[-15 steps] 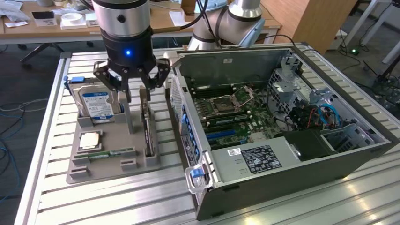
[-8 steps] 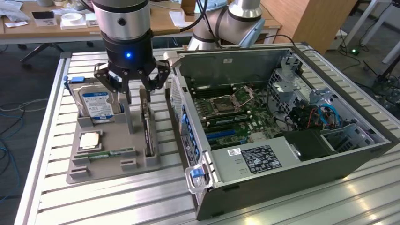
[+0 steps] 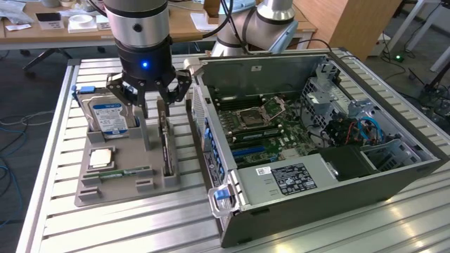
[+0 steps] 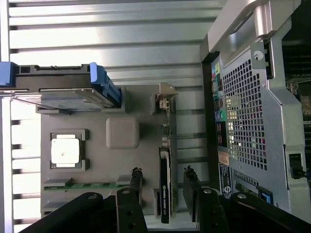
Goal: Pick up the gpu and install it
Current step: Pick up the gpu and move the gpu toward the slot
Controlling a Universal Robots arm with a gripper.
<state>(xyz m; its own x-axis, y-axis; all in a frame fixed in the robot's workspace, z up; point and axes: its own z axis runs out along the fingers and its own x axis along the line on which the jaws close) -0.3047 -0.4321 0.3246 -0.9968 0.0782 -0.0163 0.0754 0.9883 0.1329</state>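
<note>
On gray tray [image 3: 105,194] beside open computer case [image 3: 316,182], gpu [image 3: 167,150] stands on edge in slot, upright, on tray side nearest case. Card judged light, stiff, fragile: thin board, exposed parts. Best hold likely across two flat faces near upper edge, gentle squeeze. Pincer [image 3: 153,108] hovers directly above card, spread wide, holding nothing. Wrist view: fingers [image 4: 137,182] straddle gpu [image 4: 165,191], one each side, apparently not touching.
</note>
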